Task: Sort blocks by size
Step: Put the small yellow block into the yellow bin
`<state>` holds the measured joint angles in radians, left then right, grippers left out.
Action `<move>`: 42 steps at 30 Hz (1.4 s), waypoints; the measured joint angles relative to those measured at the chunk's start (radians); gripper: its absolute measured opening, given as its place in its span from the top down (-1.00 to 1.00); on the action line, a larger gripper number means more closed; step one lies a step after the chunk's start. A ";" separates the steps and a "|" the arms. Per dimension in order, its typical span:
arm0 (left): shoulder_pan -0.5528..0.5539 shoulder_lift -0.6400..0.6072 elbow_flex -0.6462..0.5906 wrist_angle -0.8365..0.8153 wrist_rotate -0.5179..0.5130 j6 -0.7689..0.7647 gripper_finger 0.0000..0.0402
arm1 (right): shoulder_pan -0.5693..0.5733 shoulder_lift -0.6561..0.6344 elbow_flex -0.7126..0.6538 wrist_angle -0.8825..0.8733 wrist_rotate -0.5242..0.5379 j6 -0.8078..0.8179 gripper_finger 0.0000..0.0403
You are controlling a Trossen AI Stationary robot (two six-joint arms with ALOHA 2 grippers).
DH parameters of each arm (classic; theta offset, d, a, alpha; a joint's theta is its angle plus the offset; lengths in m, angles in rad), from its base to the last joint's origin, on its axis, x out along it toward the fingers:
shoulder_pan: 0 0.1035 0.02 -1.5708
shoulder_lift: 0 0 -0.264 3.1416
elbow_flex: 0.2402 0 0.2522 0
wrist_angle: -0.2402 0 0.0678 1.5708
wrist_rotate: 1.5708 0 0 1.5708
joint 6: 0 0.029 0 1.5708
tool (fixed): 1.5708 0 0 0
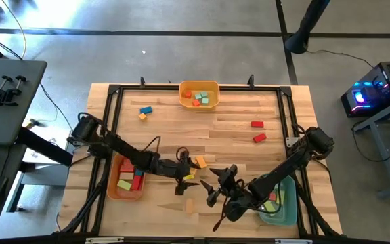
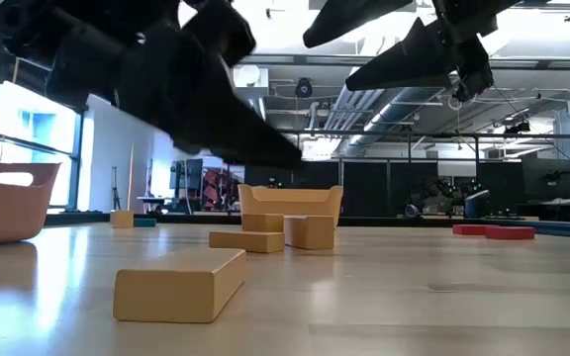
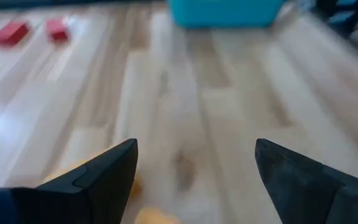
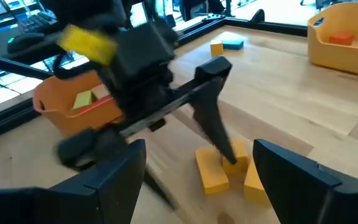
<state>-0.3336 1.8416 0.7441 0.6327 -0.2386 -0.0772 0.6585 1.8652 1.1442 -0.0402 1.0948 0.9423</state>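
Left gripper (image 1: 181, 181), fingers spread, hangs over the orange blocks (image 4: 229, 171) mid-table, right gripper (image 1: 217, 192) spread and empty just beside: risk judged is arm collision, or a descending finger (image 4: 213, 106) knocking blocks askew.

Both arms are dark, near-black, built of slim tubular links joined by bulkier rounded joint housings. Left arm (image 1: 124, 152): thin black cable loops free above the forearm near the wrist. Right arm (image 1: 286, 166): same build, thick rounded joint at the upper end. Left gripper (image 1: 183, 177): blocky black body, seen from the right wrist view with a yellow tag or label on top and a flat bar across the front. Fingers (image 3: 98, 180) are matte black, wedge-shaped, tapering to narrow pointed tips. Right gripper (image 1: 220, 192): identical black wedge fingers (image 4: 303, 180) with straight bevelled edges.
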 joint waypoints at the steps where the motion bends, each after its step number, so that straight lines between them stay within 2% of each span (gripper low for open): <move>1: 0.000 0.006 0.009 -0.028 -0.023 -0.001 -0.55 | 0.001 0.000 0.000 -0.002 -0.004 0.000 -0.45; 9: 0.001 0.015 0.039 -0.137 -0.209 -0.050 -0.55 | -0.010 0.000 0.000 -0.022 -0.013 0.003 -0.45; 14: 0.003 0.015 0.040 -0.188 -0.249 -0.089 -0.54 | -0.011 0.000 0.000 -0.024 -0.016 0.001 -0.45; 19: 0.031 0.010 0.038 -0.258 -0.243 -0.186 -0.54 | -0.010 0.000 0.000 -0.027 -0.018 0.008 -0.45; 24: 0.080 0.009 0.016 -0.266 -0.182 -0.235 -0.54 | -0.010 0.000 0.000 -0.028 -0.020 0.011 -0.45; 32: 0.129 0.009 -0.039 -0.150 -0.151 -0.254 -0.54 | -0.010 0.000 0.000 -0.034 -0.031 0.022 -0.45; 42: 0.170 0.009 -0.055 -0.109 -0.142 -0.261 -0.54 | -0.010 0.000 0.000 -0.038 -0.033 0.027 -0.45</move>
<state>-0.1632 1.8503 0.6888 0.5242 -0.3806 -0.3386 0.6483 1.8652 1.1439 -0.0784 1.0617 0.9696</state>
